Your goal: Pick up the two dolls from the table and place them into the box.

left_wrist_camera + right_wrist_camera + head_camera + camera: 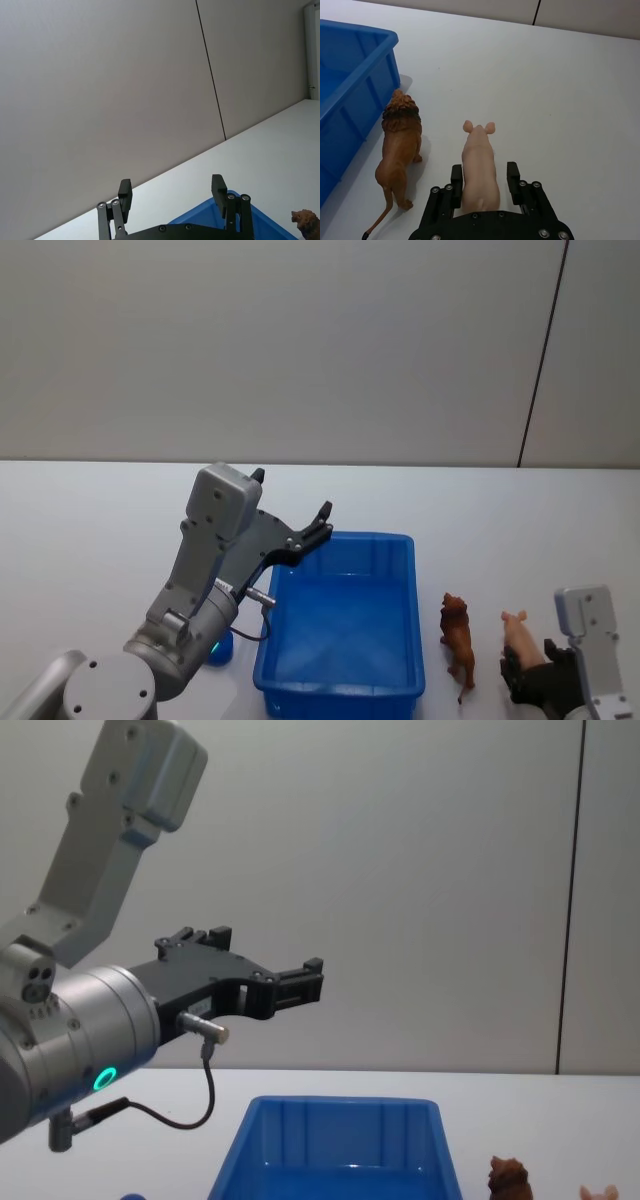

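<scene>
Tabletop (100, 530), white and broad, carries the blue box (340, 538) near the middle of its near edge, long side running from near edge to far edge. The inside of the box shows bare blue floor and ribbed walls.

To the right of the box, close to its right wall but not touching it, the brown lion doll (458, 640) stands upright on its legs. Its maned head points toward the far edge and its tail toward the near edge. Just beside it, farther toward the right edge, the pink pig doll (518, 633) stands the same way round, snout to the far edge, apart from the lion.

The right pincer (485, 169) is low at the tabletop near the near right corner, reaching from behind the pig. Its fingers (513, 172) are apart and straddle the pig's hindquarters; one finger lies against the pig's flank, while a gap shows at the other, so the pig is bracketed rather than clamped.

The left pincer (171, 186) hangs well above the tabletop over the box's far left corner, tilted up toward the wall. Its two black fingers are spread wide with nothing between them.

Under the left arm, just beside the box's left wall near the near edge, a small blue rounded thing (223, 652) sits on the tabletop, mostly hidden by the arm.
</scene>
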